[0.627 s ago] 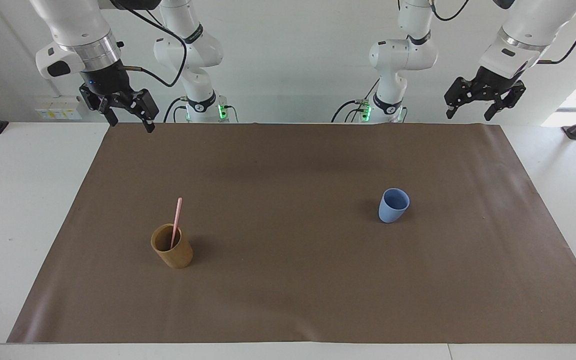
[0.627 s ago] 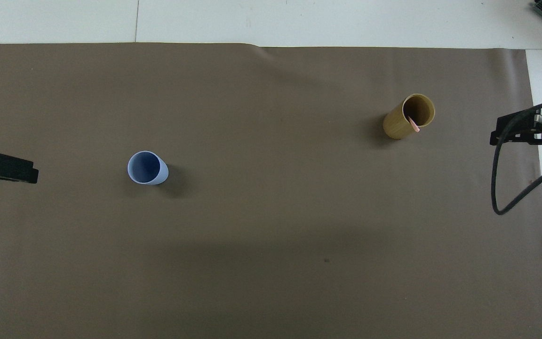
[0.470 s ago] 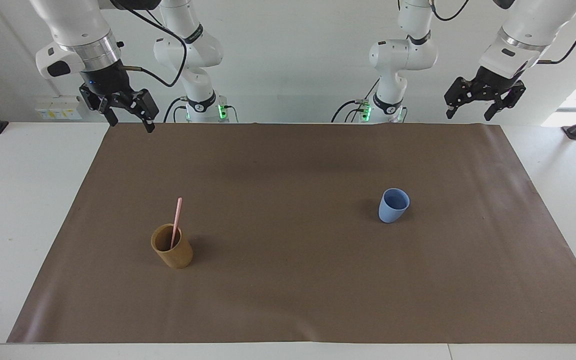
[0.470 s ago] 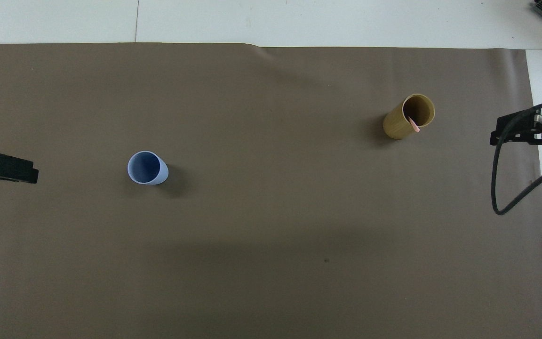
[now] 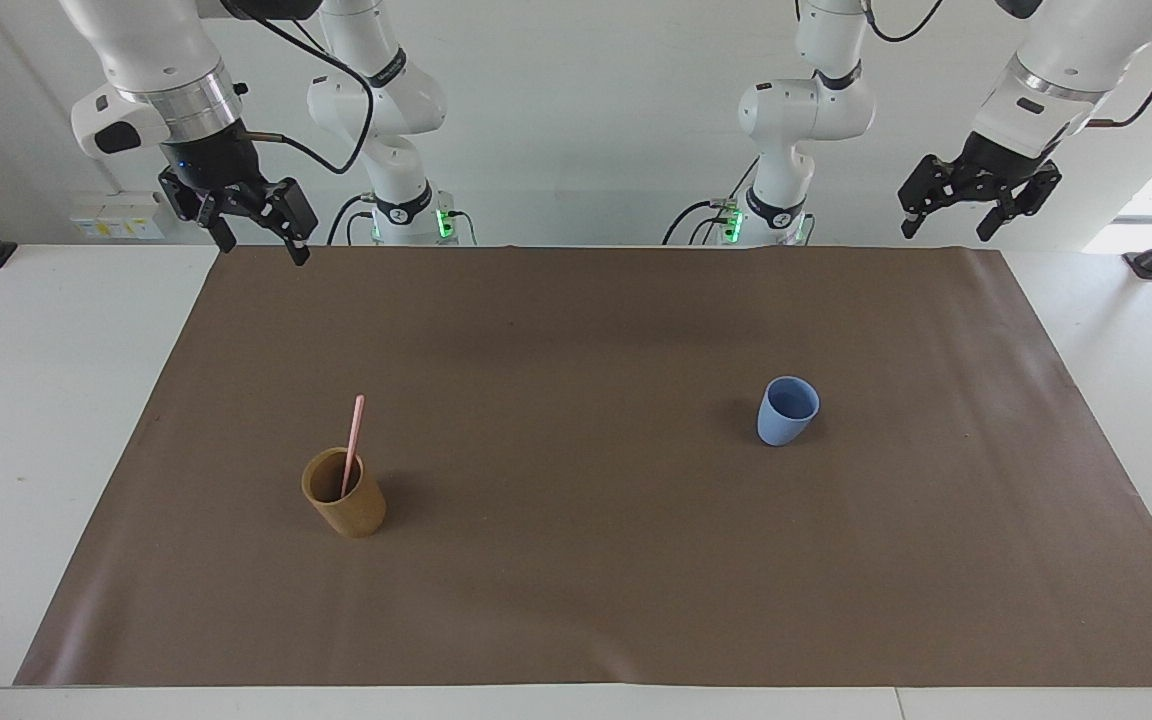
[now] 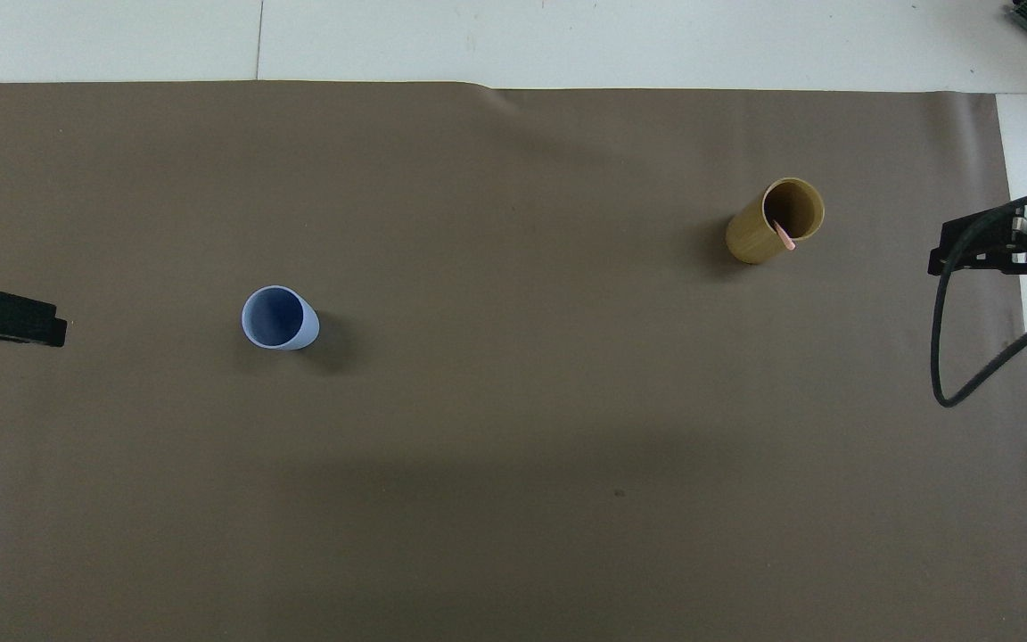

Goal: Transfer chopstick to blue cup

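Both grippers hang high in the air with nothing in them. Right gripper point(image 5: 258, 240) is up over the brown mat's point(image 5: 576, 330) edge at its own end of the table, its fingers spread apart. Left gripper point(image 5: 948, 222) hovers over the mat's edge at the other end, fingers spread too. Well below and away from the right gripper, out toward the middle of the mat, the chopstick point(image 5: 352, 444) stands leaning in the tan cup point(image 5: 344, 495), its upper half sticking out above the rim. Well below the left gripper sits the blue cup point(image 5: 787, 411), upright, far apart from the tan cup.
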You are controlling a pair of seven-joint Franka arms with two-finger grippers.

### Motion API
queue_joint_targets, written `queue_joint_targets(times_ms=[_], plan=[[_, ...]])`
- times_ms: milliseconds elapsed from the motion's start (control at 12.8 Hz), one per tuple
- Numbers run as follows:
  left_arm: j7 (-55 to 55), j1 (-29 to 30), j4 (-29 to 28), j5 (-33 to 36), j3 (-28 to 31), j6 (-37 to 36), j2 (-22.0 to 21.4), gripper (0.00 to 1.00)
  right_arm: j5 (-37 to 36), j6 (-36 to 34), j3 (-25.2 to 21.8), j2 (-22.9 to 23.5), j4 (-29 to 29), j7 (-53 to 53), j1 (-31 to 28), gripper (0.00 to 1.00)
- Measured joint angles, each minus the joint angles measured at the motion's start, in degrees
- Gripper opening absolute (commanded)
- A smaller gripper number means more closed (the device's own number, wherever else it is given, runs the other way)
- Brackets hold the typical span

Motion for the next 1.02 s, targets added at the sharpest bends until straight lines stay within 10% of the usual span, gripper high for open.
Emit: queue_joint_targets(times_ms=[1018], plan=[[0.03, 2.64, -0.18, 0.00, -1.48, 0.00, 0.00, 1.00, 0.00, 0.00, 0.00, 0.00, 0.00, 0.00, 0.00, 1.00]])
